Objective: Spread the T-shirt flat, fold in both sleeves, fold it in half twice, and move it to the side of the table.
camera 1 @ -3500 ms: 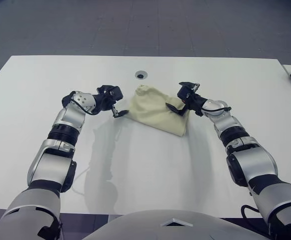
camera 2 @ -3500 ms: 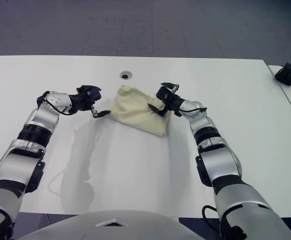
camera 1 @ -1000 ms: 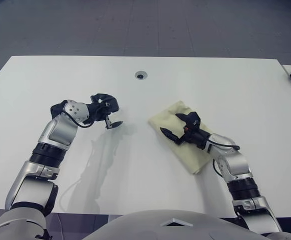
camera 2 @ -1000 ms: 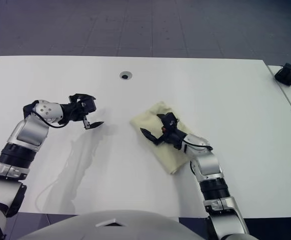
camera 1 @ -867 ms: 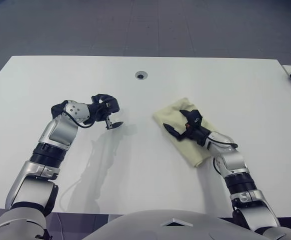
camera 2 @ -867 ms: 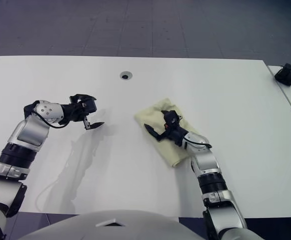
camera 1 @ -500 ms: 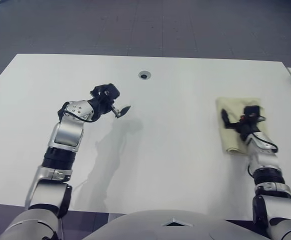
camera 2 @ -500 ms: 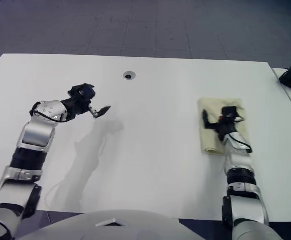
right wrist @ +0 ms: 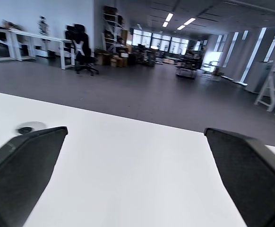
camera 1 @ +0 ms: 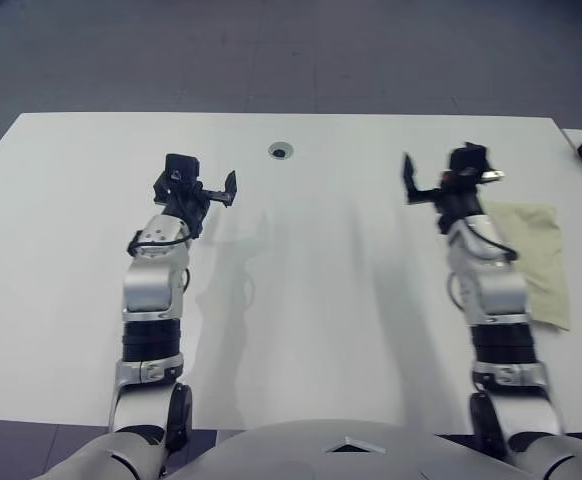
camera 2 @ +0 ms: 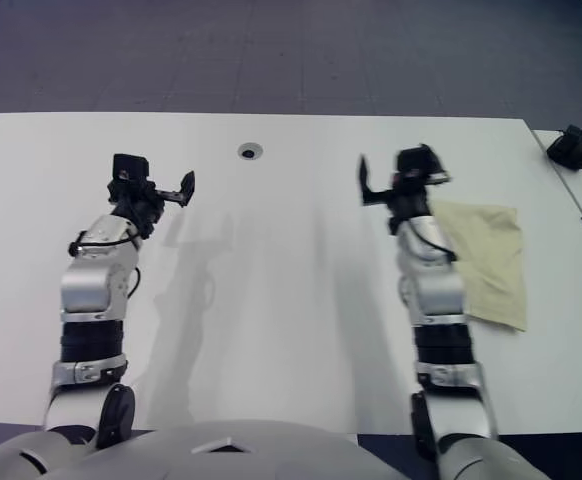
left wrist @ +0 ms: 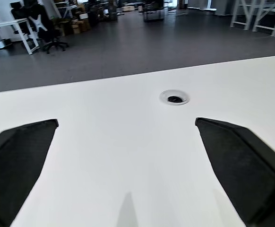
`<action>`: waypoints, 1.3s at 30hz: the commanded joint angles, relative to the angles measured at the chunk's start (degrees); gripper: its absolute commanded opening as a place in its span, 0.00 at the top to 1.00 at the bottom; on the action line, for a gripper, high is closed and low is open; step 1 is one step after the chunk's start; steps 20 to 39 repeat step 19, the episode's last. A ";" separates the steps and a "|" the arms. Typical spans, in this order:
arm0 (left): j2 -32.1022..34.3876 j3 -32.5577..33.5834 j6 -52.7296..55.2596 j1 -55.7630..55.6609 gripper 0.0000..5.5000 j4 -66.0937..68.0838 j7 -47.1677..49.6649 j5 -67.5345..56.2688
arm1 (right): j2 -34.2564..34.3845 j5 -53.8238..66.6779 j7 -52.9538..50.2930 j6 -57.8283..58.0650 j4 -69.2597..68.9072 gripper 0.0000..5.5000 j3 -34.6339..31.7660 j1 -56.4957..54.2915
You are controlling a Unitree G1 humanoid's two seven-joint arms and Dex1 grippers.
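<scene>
- The T-shirt (camera 1: 533, 262) is a pale yellow, folded, roughly rectangular bundle. It lies flat on the right side of the white desk (camera 1: 311, 300), close to its right edge.
- The right gripper (camera 1: 449, 183) is held up above the desk, toward the far half. Its jaws are spread wide and hold nothing.
- From the head views, the right forearm runs along the shirt's left edge. The gripper itself is apart from the cloth, farther back on the desk.
- The left gripper (camera 1: 201, 190) is raised above the left half of the desk, well apart from the shirt. Its jaws are also spread wide and hold nothing.
- A round cable hole (camera 1: 281, 151) sits in the desk near the far edge, between the two grippers and beyond them.
- A small black object (camera 2: 578, 145) rests on a neighbouring surface past the desk's far right corner.
</scene>
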 commanded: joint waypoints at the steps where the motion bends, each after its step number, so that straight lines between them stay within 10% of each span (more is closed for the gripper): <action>1: -0.42 -0.85 -2.35 -5.02 0.02 2.08 3.43 1.51 | 0.90 -2.46 -3.68 3.52 -1.60 0.02 -2.48 -0.37; 39: 1.05 -2.35 -0.82 -6.75 0.02 1.21 2.29 0.70 | 2.96 -6.14 -2.87 8.32 -4.82 0.02 -3.41 1.90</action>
